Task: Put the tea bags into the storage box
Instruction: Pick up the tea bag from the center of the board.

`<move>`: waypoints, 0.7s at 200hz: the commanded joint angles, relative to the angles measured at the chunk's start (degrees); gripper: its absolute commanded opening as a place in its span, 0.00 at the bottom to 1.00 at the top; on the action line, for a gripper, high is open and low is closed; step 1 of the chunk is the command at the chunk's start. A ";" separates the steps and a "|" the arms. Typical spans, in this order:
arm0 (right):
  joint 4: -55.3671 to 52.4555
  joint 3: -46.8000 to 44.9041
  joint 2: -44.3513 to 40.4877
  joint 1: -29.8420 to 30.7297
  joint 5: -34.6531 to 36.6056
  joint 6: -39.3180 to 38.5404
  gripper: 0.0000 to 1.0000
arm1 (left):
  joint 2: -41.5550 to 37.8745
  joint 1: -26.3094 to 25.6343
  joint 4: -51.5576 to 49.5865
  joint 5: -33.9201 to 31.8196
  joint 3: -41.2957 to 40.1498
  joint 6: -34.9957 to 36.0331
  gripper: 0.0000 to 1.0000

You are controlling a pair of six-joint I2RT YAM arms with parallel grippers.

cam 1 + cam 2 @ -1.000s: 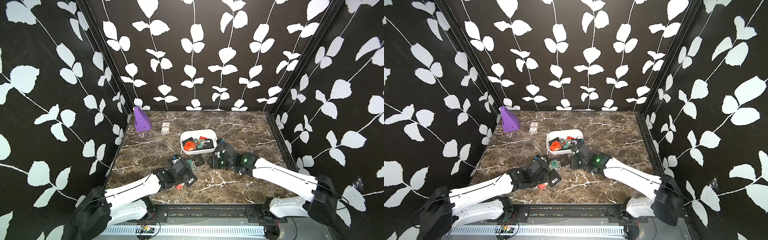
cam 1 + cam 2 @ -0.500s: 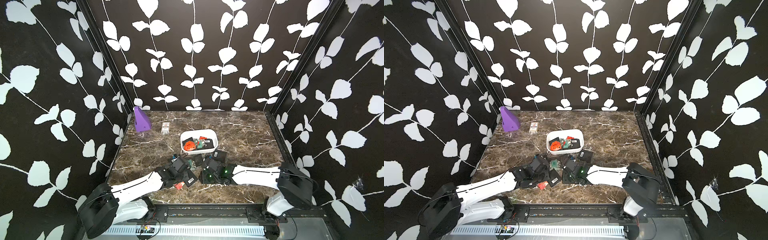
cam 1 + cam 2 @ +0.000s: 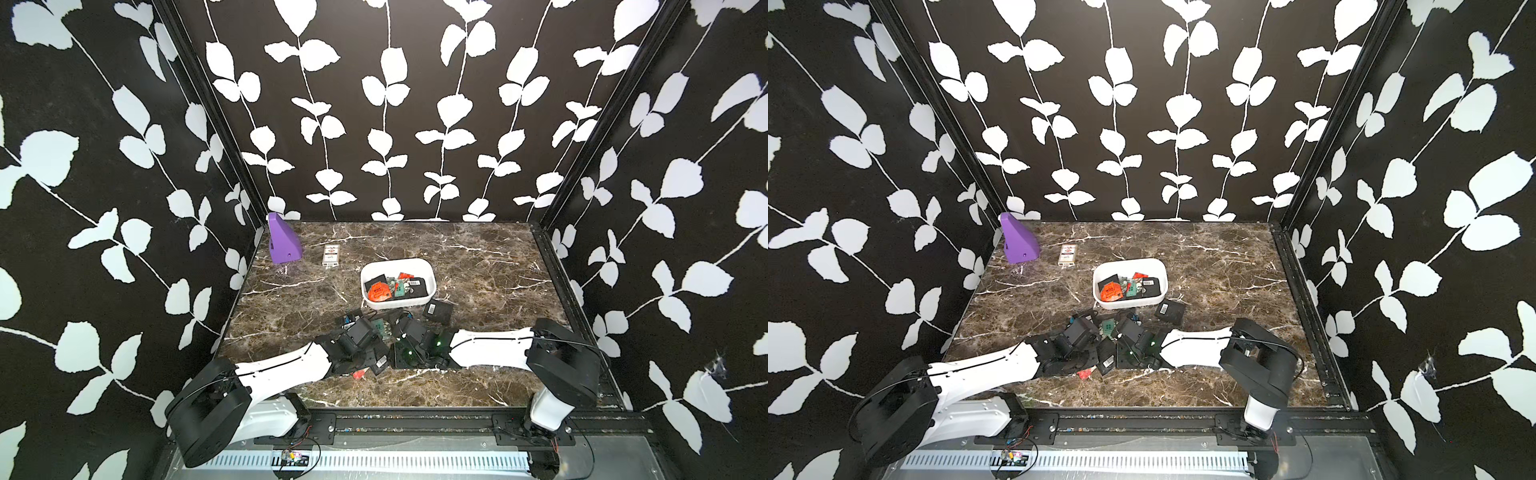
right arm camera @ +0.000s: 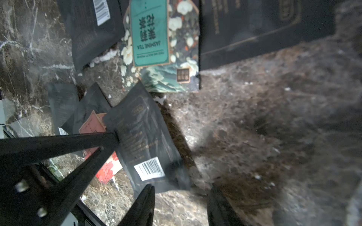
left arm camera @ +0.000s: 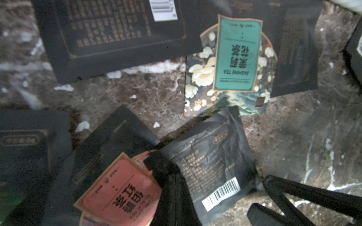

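- Brown veined marble table (image 3: 478, 257), black leaf-print walls (image 3: 374, 124).
- Flat foil tea bags (image 5: 211, 166) scattered; white rounded box (image 3: 395, 304).
- Left gripper (image 5: 156, 166) closed at a bag's edge; right gripper (image 4: 182, 188) half-open, empty.

**Hidden, cropped and unresolved parts of the tea bags (image 3: 437, 311) scene.**
In both top views the two arms (image 3: 291, 365) cover much of the pile on the desk (image 3: 478, 257), and the contents of the storage box (image 3: 399, 304) are too small to count. In the left wrist view the red-orange sachet (image 5: 117, 191) runs off the picture's edge, one corner under the left fingers (image 5: 168, 182); whether they pinch it cannot be told. In the right wrist view the right fingers (image 4: 145, 205) are cut off and much of the desk is blurred.
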 commanded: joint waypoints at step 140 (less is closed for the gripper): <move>1.46 3.36 3.68 0.69 -1.53 0.98 0.24 | 0.15 0.25 -0.23 1.20 -3.28 -0.91 0.00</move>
